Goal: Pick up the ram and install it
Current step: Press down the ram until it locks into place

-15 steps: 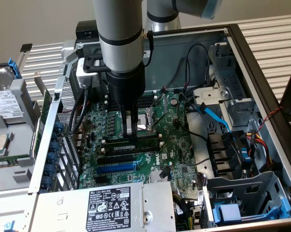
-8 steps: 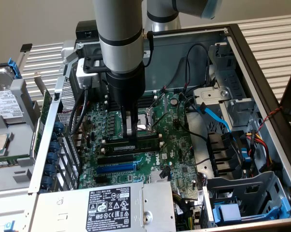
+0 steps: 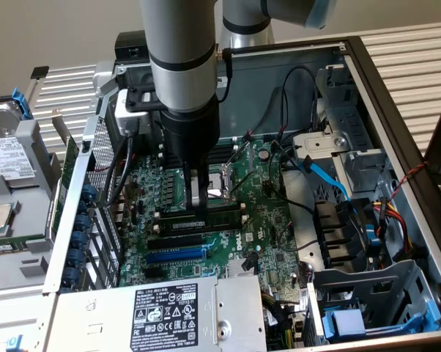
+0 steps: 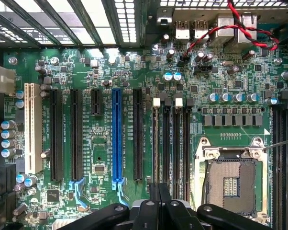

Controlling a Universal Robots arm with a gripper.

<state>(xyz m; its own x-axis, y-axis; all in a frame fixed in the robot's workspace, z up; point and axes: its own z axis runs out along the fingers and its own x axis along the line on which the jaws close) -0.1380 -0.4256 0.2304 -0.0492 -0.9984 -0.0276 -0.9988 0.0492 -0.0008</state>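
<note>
Pincer [image 3: 197,199] shut, fingers pressed together, tips down on the ram [image 3: 200,217], which lies along one of the black memory slots [image 4: 181,143] beside the processor socket [image 4: 228,179]. In the exterior view the green stick sits low and level in the slot row, a little toward that view's right of the pincer, so judged: pick-up done, stick placed in its slot, and the pincer is pushing on its top edge, not gripping it. Whether the end clips have latched cannot be told, so seating may be unfinished. In the wrist view the pincer fingers [image 4: 159,211] meet right over the slot row, on the socket side of the blue slot [image 4: 116,143]. Motherboard [image 4: 101,67] lies flat in the open computer case [image 3: 396,125]. Power supply [image 3: 169,312] sits along the case's near edge in the exterior view. Loose hard drive [image 3: 8,158] lies outside the case on the exterior view's left.
</note>
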